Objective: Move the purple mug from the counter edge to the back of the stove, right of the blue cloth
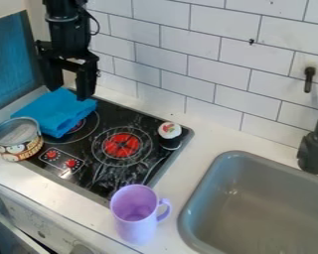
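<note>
The black gripper (70,93) hangs at the upper left, fingers pointing down and spread apart with nothing between them. Just below and behind its tips lies a folded blue cloth (54,113), on the back left of the black stovetop (99,173). A tin can (18,141) with a printed label stands left of the stove's front, beside the cloth. At the stove's right corner sits a small dark item with a white top (170,131), like a cupcake. A purple mug (136,218) stands upright on the counter in front of the stove, handle to the right.
A grey sink (255,208) takes up the lower right, with a black faucet (314,149) at its right edge. White tiled wall (208,64) runs along the back, with a black hook (309,79) on it. A blue panel (13,59) stands at the far left.
</note>
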Robot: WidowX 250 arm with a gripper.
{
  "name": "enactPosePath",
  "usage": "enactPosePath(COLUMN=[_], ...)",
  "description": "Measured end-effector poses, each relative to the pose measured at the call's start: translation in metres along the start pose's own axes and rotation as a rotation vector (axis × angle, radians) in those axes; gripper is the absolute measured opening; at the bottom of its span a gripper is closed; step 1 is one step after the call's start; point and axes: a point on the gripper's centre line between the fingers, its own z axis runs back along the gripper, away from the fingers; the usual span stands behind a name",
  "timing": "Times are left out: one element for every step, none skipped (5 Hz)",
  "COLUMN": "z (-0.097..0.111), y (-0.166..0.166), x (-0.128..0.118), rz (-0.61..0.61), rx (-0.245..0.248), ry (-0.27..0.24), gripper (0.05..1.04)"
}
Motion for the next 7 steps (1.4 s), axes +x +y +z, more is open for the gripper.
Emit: enactPosePath(z=[-0.014, -0.028, -0.015, -0.007, -0.004, 0.009, 0.015], y=[-0.003, -0.024, -0.031, -0.057, -0.080, -0.113, -0.136], x=[-0.004, -0.040, -0.064, -0.087, -0.101, -0.108, -0.111], rz=[0.000, -0.030, -0.045, -0.118, -0.187, -0.288, -0.337], rx=[-0.015, -0.075, -0.064, -0.053, -0.065, -0.068, -0.057], ry=[0.031, 0.031, -0.005, -0.022, -0.029, -0.069, -0.080], gripper=[1.001, 1.001, 1.001, 1.001, 1.001, 1.001, 1.001])
